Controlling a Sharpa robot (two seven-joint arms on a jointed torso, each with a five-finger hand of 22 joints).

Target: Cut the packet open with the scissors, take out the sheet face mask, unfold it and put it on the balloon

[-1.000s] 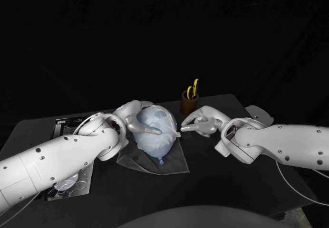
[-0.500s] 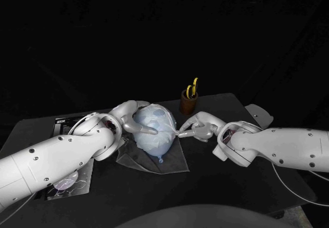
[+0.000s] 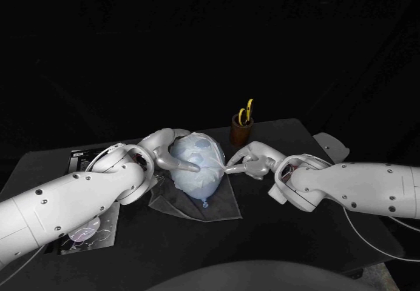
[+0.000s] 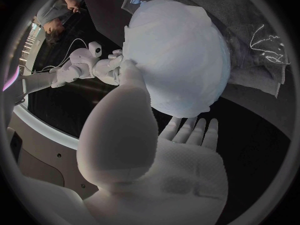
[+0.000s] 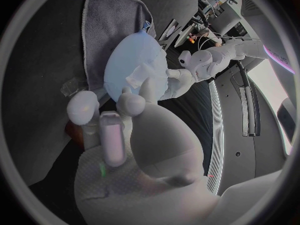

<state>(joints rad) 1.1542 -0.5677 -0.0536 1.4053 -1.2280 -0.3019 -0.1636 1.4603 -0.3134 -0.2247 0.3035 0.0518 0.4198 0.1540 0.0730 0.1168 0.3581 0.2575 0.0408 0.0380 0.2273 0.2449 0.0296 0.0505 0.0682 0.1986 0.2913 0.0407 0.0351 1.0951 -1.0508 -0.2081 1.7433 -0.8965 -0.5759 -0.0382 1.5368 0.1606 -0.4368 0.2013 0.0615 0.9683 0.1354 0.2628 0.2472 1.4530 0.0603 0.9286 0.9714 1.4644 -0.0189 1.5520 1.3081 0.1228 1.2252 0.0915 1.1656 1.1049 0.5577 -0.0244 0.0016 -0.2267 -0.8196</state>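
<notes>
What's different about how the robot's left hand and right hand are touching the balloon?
The left hand wraps round one side of the balloon, thumb pressed against it; the right hand only brings its fingertips to the other side. The left hand holds the balloon; whether the right hand pinches anything is unclear. Both hands touch the balloon.

**Robotics laboratory test station.** A black counter (image 3: 263, 242) stands before a black fabric backdrop (image 3: 210, 54) that closes off the surroundings. A white left robot arm (image 3: 70, 200) and a white right robot arm (image 3: 368, 188) reach over it. The props are few and staged: a brown cylindrical holder (image 3: 241, 132) with yellow-handled scissors (image 3: 247, 111), a grey cloth mat (image 3: 221, 209), and a black printed card (image 3: 85, 159) at the counter's left side.
</notes>
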